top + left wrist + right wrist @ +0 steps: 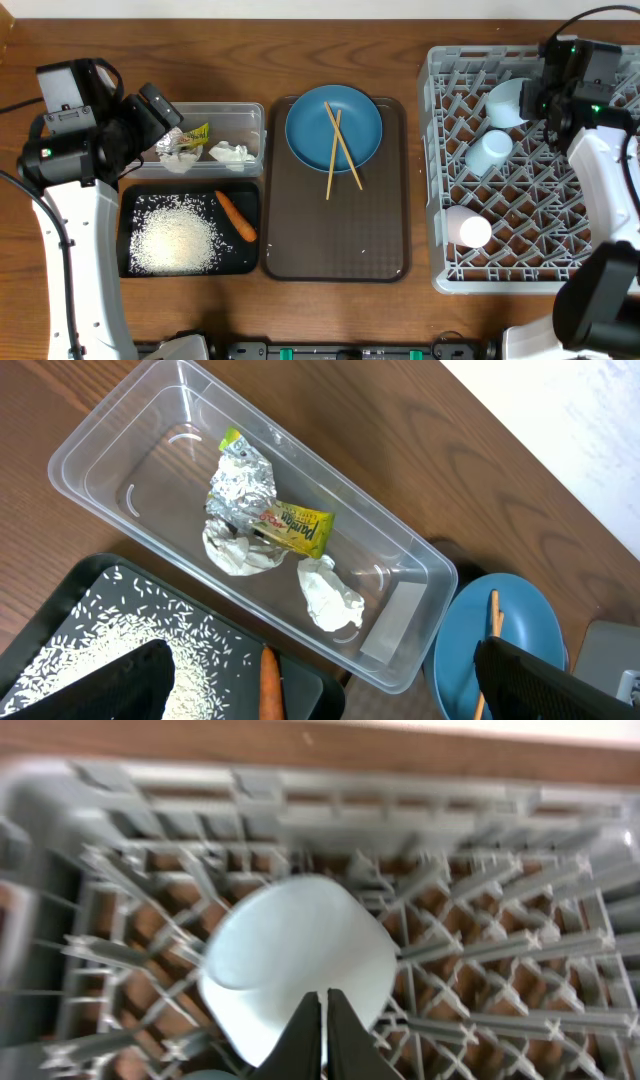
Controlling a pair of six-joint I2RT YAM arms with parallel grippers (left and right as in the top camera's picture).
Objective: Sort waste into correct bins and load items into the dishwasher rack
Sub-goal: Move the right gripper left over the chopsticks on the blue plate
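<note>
The clear tub [258, 110] holds the yellow-green wrapper [295, 528] and white tissue [328, 595]. The black tray [240, 255] holds rice [175, 240] and the carrot [236, 216]. My left gripper [160, 112] hangs open and empty above the tub's left end; in its wrist view [330, 695] the tub and carrot [270, 685] lie below. The blue plate [305, 130] carries two chopsticks [338, 150]. The grey rack [540, 230] holds the white bowl [503, 98], light-blue cup [490, 152] and white cup [468, 228]. My right gripper [323, 1005] is shut, its tips over the bowl [290, 950].
The plate sits at the far end of a dark-brown serving tray [340, 240] between the bins and the rack. The rack's upright pegs [500, 950] surround the bowl. Bare wooden table lies along the front edge.
</note>
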